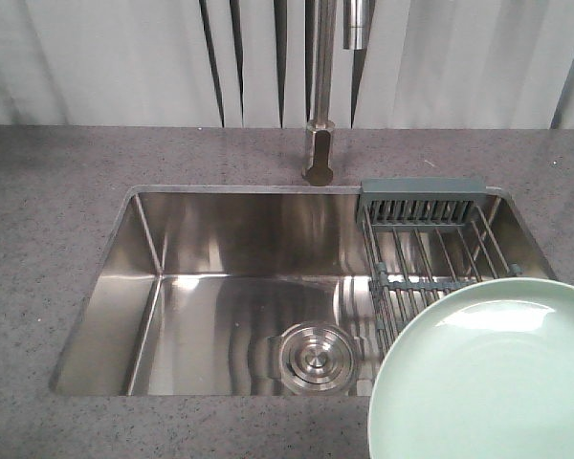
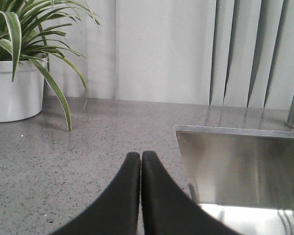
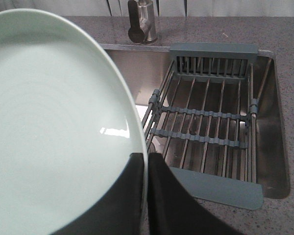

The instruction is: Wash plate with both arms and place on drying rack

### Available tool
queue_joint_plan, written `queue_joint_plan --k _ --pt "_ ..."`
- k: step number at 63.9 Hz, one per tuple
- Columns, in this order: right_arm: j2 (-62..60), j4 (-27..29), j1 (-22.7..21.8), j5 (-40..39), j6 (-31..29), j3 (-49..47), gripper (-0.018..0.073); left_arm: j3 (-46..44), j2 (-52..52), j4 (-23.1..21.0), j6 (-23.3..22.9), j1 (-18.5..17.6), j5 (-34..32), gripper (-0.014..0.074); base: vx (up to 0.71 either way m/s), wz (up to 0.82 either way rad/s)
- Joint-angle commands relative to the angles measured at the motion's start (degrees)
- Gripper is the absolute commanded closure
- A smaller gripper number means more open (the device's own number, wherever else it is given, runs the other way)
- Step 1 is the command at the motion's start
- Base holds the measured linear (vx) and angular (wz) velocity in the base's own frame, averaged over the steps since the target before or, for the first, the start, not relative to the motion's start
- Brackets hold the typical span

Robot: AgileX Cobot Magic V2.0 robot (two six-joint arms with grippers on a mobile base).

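Observation:
The pale mint-green plate (image 1: 488, 378) fills the lower right of the front view, held in front of the sink. In the right wrist view the plate (image 3: 54, 117) takes up the left half, and my right gripper (image 3: 146, 161) is shut on its rim, one black finger on each face. The drying rack (image 1: 430, 253) of steel bars with grey-green end pieces spans the right part of the sink; it also shows in the right wrist view (image 3: 206, 122). My left gripper (image 2: 140, 157) is shut and empty above the grey counter, left of the sink's corner.
The steel sink basin (image 1: 220, 316) has a round drain (image 1: 318, 356). The faucet (image 1: 320, 105) stands behind it on the grey speckled counter (image 1: 48, 210). A potted plant in a white pot (image 2: 14, 88) sits at the far left. Vertical blinds hang behind.

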Motion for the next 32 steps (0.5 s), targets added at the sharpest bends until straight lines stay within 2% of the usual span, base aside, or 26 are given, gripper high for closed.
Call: queue_joint_plan --k 1,32 --pt "0.72 0.3 -0.13 -4.38 -0.02 -1.35 0.0561 1.27 -0.89 -0.18 -0.43 -0.18 -4.24 0.0602 0.05 -0.03" --pt "0.72 0.3 -0.13 -4.38 -0.02 -1.35 0.0561 1.27 -0.89 -0.18 -0.43 -0.18 -4.24 0.0602 0.05 -0.02"
